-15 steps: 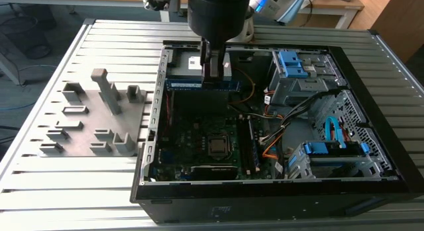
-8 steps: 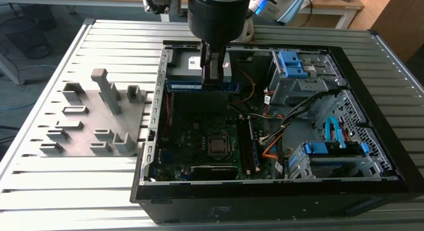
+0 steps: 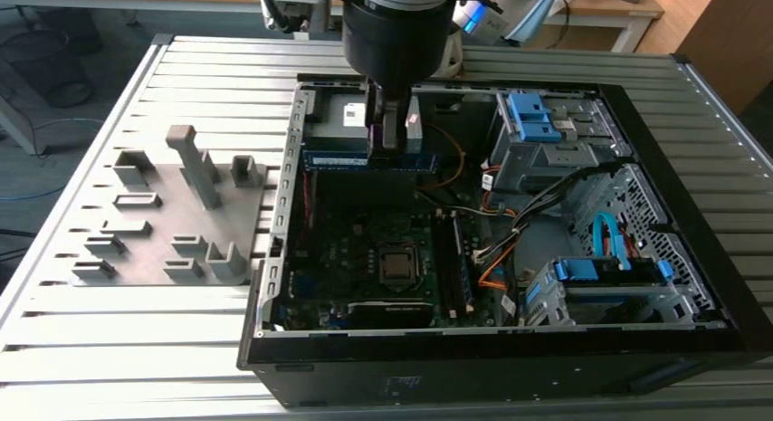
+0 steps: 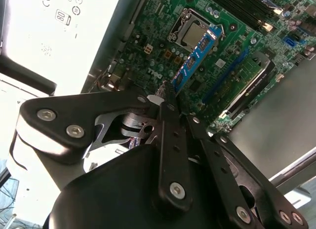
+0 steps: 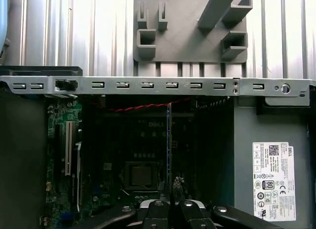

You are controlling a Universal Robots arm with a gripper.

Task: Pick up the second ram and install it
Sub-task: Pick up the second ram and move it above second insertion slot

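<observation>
My claw [image 3: 386, 148] clamped on ram stick [image 3: 362, 159], hanging over open computer case [image 3: 285, 213], upper middle of exterior view. Stick's long axis runs across frame. Memory slots [image 3: 455, 258] sit lower in frame, apparently crosswise to stick.

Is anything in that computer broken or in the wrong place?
Nothing looks broken or spilled. The one thing out of place is the second ram: the hand pinches it in the air above the green motherboard, not pushed into any slot.
</observation>
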